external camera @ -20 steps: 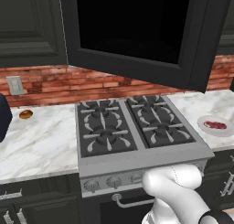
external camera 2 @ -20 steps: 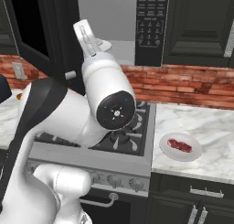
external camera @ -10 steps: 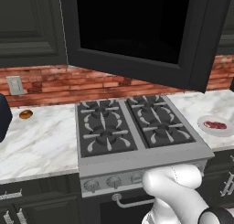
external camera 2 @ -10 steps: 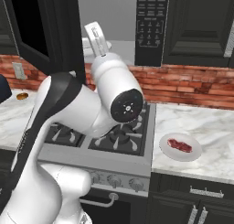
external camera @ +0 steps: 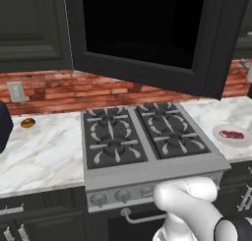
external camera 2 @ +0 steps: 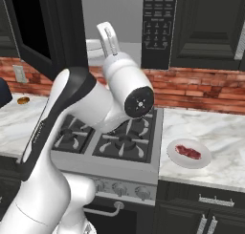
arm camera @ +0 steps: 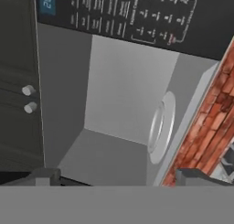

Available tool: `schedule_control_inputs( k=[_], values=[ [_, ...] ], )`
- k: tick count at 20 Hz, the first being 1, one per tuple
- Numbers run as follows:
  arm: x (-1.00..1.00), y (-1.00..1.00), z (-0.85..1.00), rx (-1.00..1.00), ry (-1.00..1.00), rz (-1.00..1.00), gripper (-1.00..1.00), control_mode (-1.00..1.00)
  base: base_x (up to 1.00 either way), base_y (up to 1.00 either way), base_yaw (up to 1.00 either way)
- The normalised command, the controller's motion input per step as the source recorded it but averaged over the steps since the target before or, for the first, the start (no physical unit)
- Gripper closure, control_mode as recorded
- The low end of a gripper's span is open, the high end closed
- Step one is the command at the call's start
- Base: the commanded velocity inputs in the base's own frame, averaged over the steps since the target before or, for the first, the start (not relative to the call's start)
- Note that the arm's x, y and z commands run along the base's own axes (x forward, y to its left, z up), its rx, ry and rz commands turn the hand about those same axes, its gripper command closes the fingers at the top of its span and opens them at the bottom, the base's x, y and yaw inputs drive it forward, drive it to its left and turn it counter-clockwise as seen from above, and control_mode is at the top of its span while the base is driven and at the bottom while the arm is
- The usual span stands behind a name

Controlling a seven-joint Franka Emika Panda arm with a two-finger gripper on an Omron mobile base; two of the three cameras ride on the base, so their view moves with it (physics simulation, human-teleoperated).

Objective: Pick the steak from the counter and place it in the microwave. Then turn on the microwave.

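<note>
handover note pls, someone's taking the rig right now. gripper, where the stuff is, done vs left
Gripper: open, empty, raised in front of the open microwave and looking into its grey cavity with the white round plate.
Steak: on a small white plate on the counter, right of the stovetop, untouched.
Microwave door: swung open over the stovetop. Keypad on the microwave's right side.
Done: nothing of the job's steps yet.
Left: pick the steak, put it inside the microwave, probably close the door, then start it.
</note>
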Motion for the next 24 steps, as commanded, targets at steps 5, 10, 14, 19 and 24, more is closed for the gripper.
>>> schedule_control_inputs(
  k=[5, 10, 14, 19, 24],
  values=[
    [0.32, 0.0, -0.12, 0.01, 0.07, 0.08, -1.0, -1.0, 0.0, 0.0, 0.0],
    [0.31, 0.06, -0.07, 0.02, 0.05, 0.05, -1.0, -1.0, 0.0, 0.0, 0.0],
    [0.33, 0.03, -0.03, 0.01, 0.0, 0.03, -1.0, -1.0, 0.0, 0.0, 0.0],
    [0.28, 0.0, -0.03, 0.0, 0.0, 0.02, -1.0, -1.0, 0.0, 0.0, 0.0],
    [0.21, 0.01, -0.03, 0.0, 0.0, 0.07, -1.0, -1.0, 0.0, 0.0, 0.0]
  ],
)
